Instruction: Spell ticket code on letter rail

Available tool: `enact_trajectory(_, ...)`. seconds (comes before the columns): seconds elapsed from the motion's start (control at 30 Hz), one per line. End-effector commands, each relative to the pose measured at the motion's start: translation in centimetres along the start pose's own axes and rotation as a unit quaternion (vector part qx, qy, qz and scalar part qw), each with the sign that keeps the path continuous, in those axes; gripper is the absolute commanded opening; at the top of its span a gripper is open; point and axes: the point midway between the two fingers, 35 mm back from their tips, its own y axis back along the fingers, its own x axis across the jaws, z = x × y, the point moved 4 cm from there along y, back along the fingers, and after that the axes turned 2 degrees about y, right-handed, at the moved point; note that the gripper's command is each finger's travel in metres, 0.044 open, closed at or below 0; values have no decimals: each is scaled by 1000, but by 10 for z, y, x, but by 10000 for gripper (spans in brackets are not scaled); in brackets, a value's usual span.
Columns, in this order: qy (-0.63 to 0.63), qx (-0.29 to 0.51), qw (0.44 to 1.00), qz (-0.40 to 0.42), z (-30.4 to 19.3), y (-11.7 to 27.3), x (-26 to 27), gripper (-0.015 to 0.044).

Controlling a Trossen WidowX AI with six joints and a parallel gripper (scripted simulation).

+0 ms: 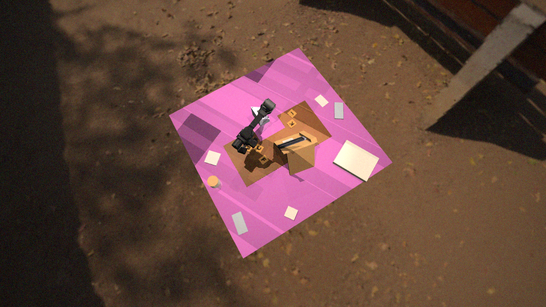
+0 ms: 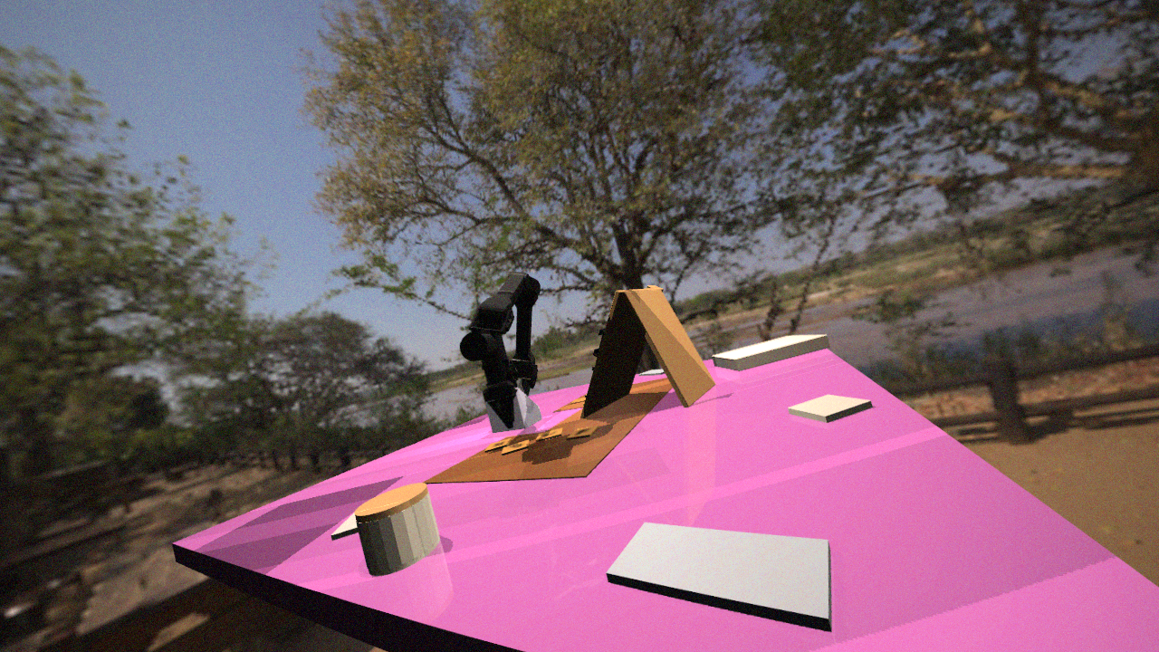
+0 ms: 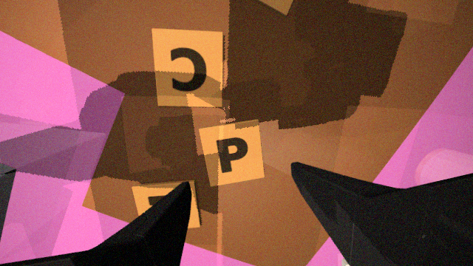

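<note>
My gripper (image 1: 247,146) (image 3: 241,178) is open and empty, pointing down above the P tile (image 1: 248,147) (image 3: 236,153). In the wrist view the P tile lies between and just beyond the fingertips. The C tile (image 1: 258,148) (image 3: 188,66) lies beside it, upside down in the wrist view. Another tile (image 3: 141,193) is partly behind the left finger, its letter hidden. The F tile (image 1: 263,159), K tile (image 1: 291,123) and J tile (image 1: 291,113) lie flat. The board (image 1: 301,159) (image 2: 674,349) stands with its dark rail (image 1: 293,142); no tile shows in the rail. The ticket is too small to read.
The tiles lie on a brown mat (image 1: 244,177) (image 2: 559,465). Around it on the pink counter are a lidded round jar (image 1: 213,181) (image 2: 398,527), a large cream block (image 1: 356,160) (image 2: 770,349), a grey slab (image 1: 239,222) (image 2: 721,567) and several small flat pieces.
</note>
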Motion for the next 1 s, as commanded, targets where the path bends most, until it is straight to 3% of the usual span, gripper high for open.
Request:
enact_trajectory(0.0, -3, 4, 1000, 0, -2, -3, -1, 340)
enact_trajectory(0.2, -2, 3, 1000, 0, -2, -33, 1, 340)
enact_trajectory(0.97, -2, 3, 1000, 1, -2, -50, 3, 340)
